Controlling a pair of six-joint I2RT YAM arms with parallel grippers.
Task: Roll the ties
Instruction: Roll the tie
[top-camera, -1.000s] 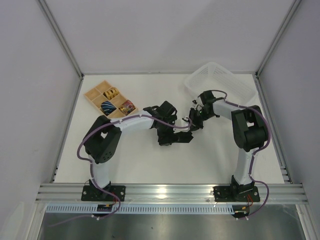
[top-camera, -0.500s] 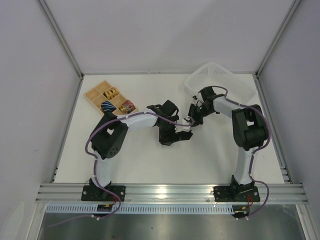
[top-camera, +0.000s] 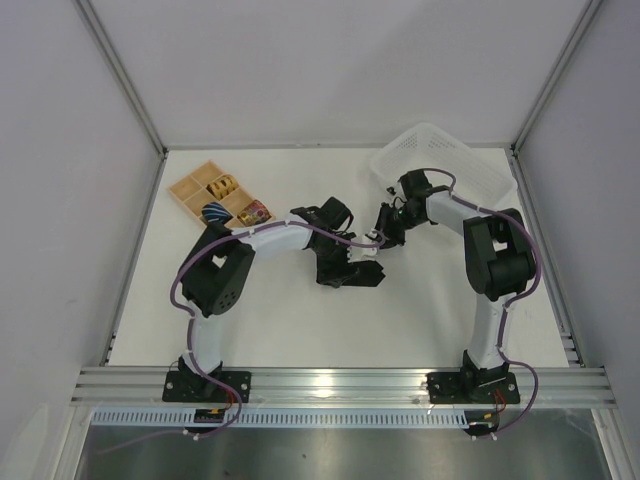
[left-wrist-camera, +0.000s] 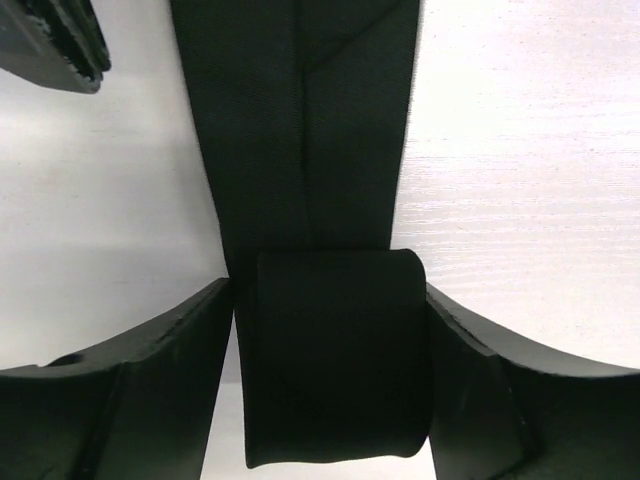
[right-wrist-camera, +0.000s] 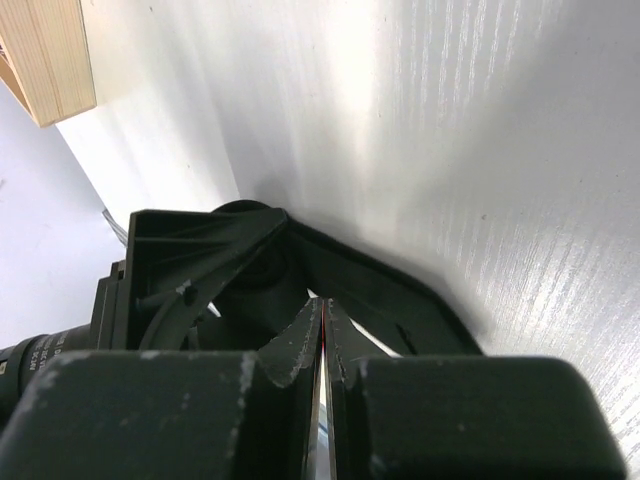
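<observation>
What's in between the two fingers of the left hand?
The rolled-up end of the black tie sits between the fingers of the left hand, and the flat rest of it stretches away. The left wrist view shows it.

Wooden tray (top-camera: 190, 187) sits back left on the white table (top-camera: 300, 320), and a white basket (top-camera: 450, 160) is back right.

Wooden tray (top-camera: 188, 187) rear left, white basket (top-camera: 452, 165) rear right.
</observation>
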